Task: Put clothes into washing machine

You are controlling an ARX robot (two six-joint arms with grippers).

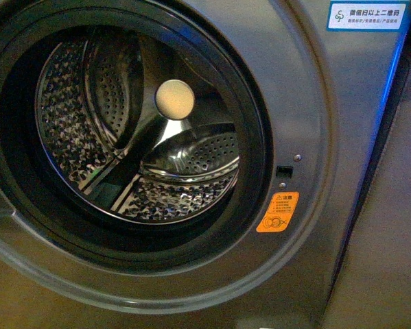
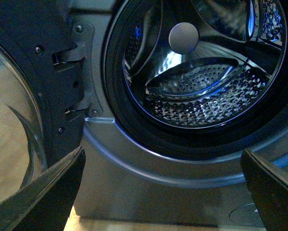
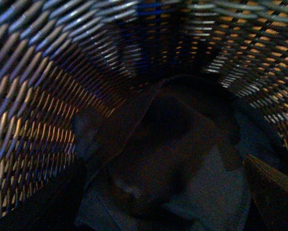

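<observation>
The washing machine (image 1: 308, 103) fills the front view, grey, with its round black-rimmed porthole uncovered. Its perforated steel drum (image 1: 157, 137) holds nothing I can see. Neither arm shows in the front view. In the left wrist view my left gripper (image 2: 163, 152) is open, low before the porthole rim, facing the drum (image 2: 206, 96) with nothing between its fingers (image 2: 47, 192). In the right wrist view the dark clothes (image 3: 182, 139) lie crumpled at the bottom of a woven basket (image 3: 43, 86). My right gripper (image 3: 159, 166) hangs open just above them, holding nothing.
The machine's glass door (image 2: 18, 125) is swung open to the side, on a black hinge (image 2: 71, 72). An orange sticker (image 1: 278, 211) and a blue-white label (image 1: 367, 15) mark the front panel. Basket walls (image 3: 259, 53) close in round the right gripper. Pale floor (image 2: 134, 224) shows below the machine.
</observation>
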